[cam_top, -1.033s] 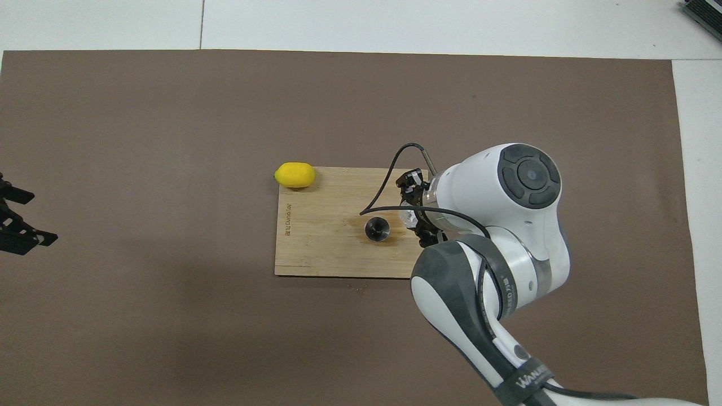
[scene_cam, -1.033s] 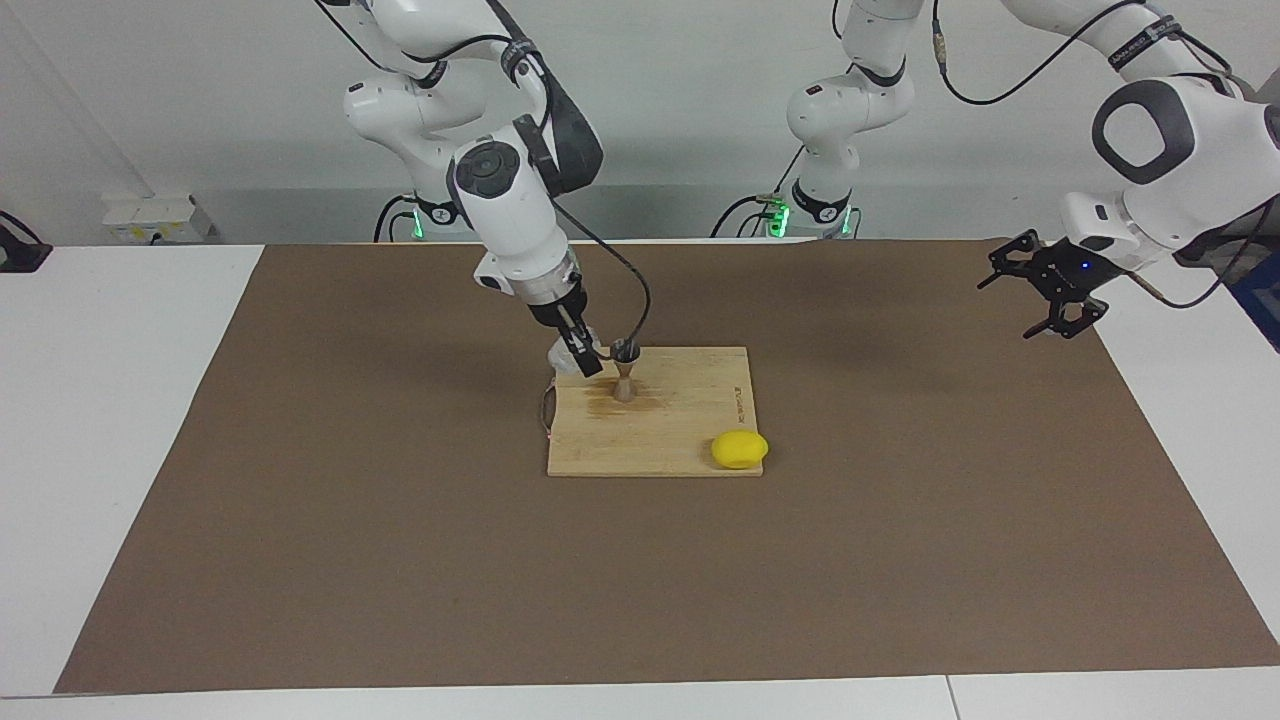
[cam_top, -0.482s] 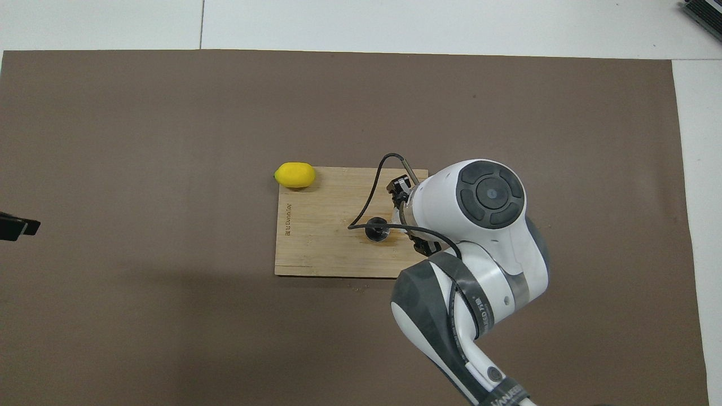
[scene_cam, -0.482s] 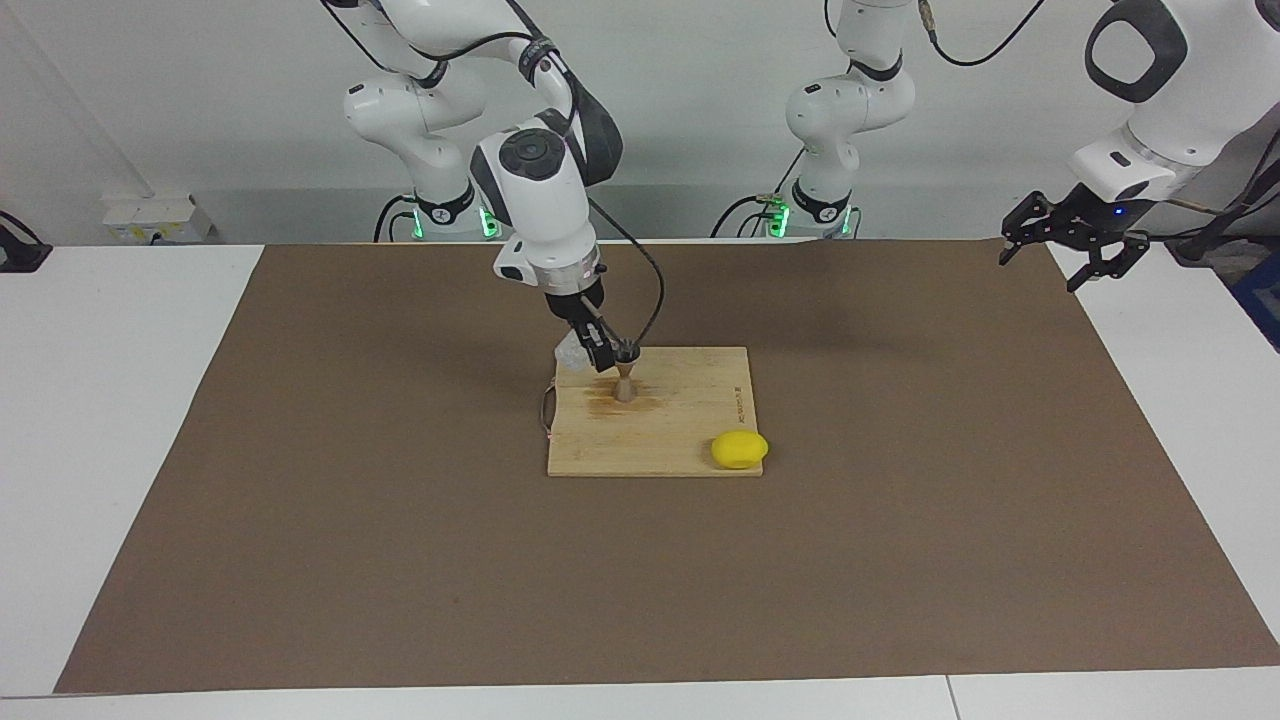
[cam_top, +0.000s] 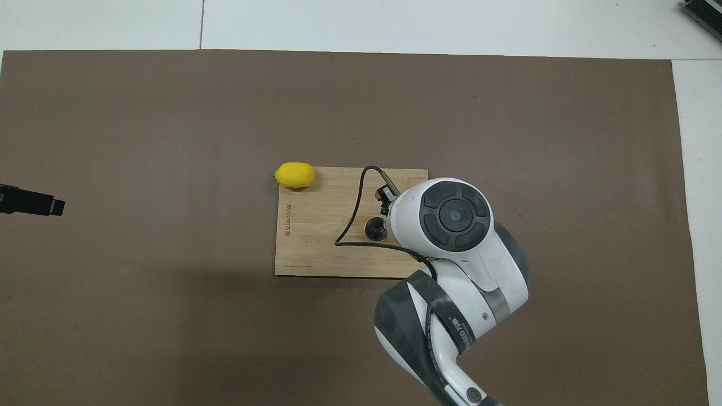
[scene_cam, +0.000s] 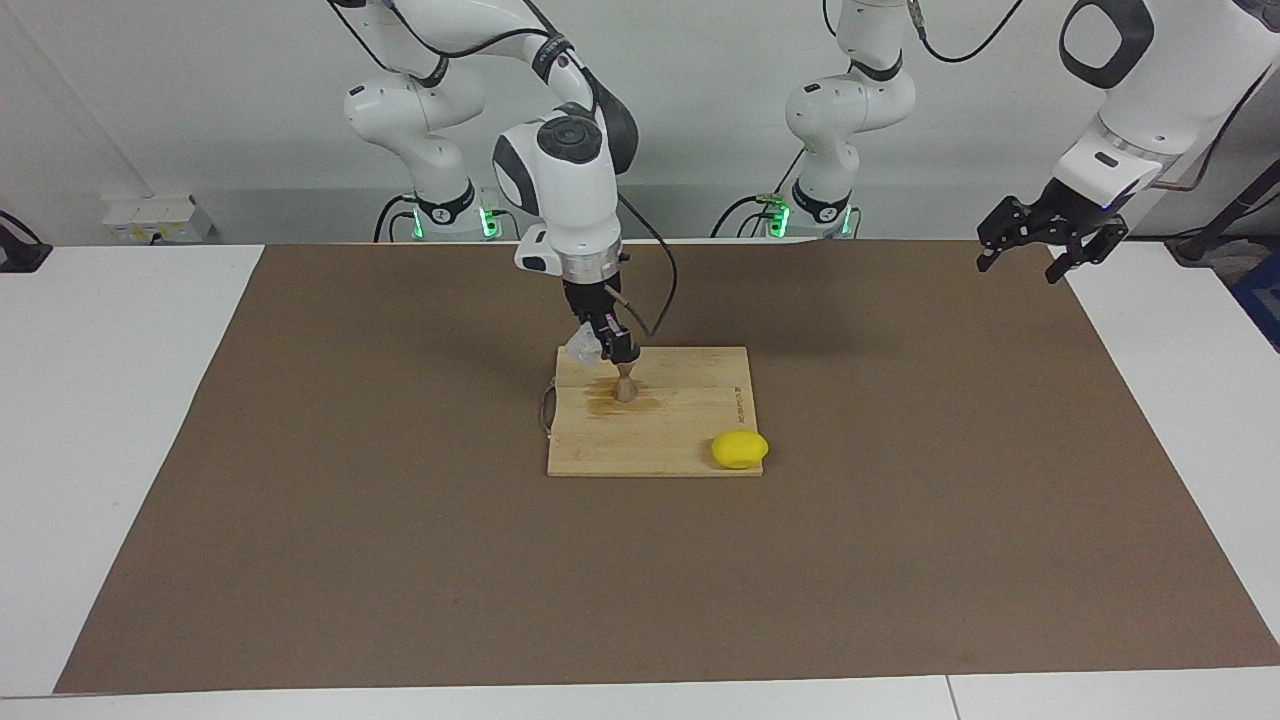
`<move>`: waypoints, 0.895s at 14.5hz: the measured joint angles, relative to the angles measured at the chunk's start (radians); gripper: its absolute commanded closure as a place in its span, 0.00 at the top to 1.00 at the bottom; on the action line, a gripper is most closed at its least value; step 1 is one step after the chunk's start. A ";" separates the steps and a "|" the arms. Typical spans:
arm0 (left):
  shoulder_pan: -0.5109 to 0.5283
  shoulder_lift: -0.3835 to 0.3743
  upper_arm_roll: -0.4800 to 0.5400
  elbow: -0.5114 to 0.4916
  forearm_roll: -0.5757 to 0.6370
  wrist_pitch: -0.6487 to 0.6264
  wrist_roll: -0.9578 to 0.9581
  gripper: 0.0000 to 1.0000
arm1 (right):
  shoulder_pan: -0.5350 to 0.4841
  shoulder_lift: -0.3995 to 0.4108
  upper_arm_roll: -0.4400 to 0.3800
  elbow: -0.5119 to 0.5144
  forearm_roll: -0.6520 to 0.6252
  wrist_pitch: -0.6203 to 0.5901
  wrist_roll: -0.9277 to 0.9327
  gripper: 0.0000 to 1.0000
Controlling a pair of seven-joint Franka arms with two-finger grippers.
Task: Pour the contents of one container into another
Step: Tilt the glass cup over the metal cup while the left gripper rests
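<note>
Now clear cup (scene_cam: pixel 582 346), tilted in right claw (scene_cam: pixel 612 352) over jigger (scene_cam: pixel 625 384).

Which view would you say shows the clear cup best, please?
The facing view. There the cup shows tilted in the right tool, just above the jigger on the board. In the overhead view the right arm's wrist covers the cup entirely; only the jigger's mouth shows beside it.

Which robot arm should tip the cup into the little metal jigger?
The right. Its gripper already holds the cup just above the jigger on the board. The left gripper waits open, over the table's edge.
</note>
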 measured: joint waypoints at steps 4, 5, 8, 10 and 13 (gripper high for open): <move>-0.095 0.000 0.022 0.004 0.054 -0.008 -0.029 1.00 | 0.000 0.000 -0.001 0.003 -0.005 0.000 0.000 0.00; -0.122 0.000 0.036 0.007 0.057 -0.008 -0.034 1.00 | 0.000 0.000 -0.001 0.006 -0.005 0.000 0.001 0.00; -0.145 0.024 0.055 0.032 0.059 -0.009 -0.037 1.00 | 0.000 0.000 -0.001 0.010 -0.005 0.000 0.002 0.00; -0.147 0.069 0.056 0.077 0.059 -0.009 -0.064 1.00 | 0.000 0.001 -0.002 0.010 -0.005 0.000 0.004 0.00; -0.156 0.101 0.055 0.101 0.059 -0.015 -0.137 1.00 | -0.001 0.002 -0.002 0.010 -0.004 0.000 0.011 0.00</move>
